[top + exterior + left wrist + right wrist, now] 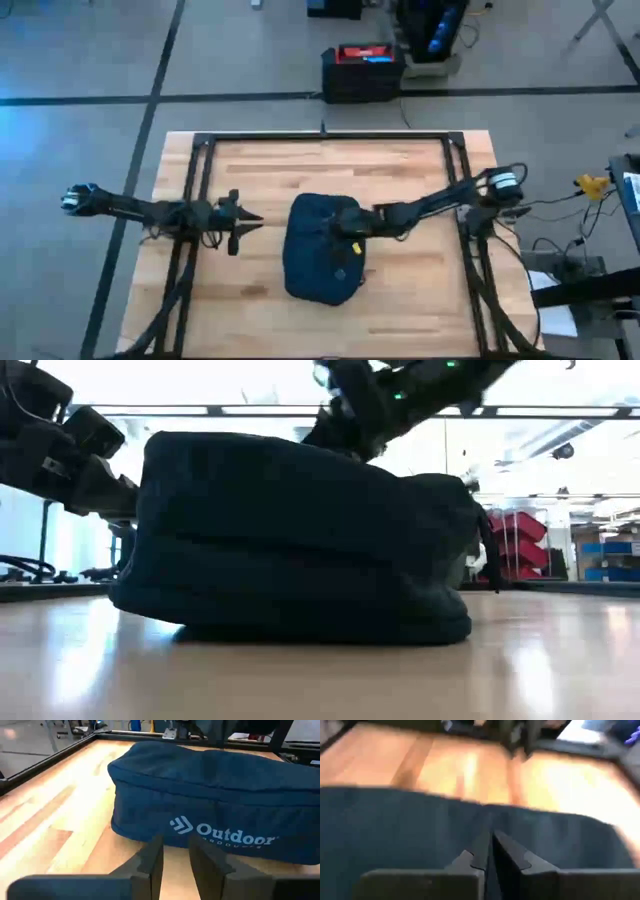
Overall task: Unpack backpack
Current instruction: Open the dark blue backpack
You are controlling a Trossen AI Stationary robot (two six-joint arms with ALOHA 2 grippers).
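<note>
While the high view hides lettering, the left wrist view shows "Outdoor" on the backpack; left gripper slightly parted, empty; right gripper closed over the fabric, grasp unclear.

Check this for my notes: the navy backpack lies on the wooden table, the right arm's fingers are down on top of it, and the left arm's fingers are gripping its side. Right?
Not quite. The left gripper grips nothing: the left wrist view shows its fingers short of the backpack, with bare table between, and the high view agrees. The rest holds: the right gripper is down on the backpack.

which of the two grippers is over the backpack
The right gripper, shut, over the navy backpack; the left gripper waits beside it, apart.
</note>
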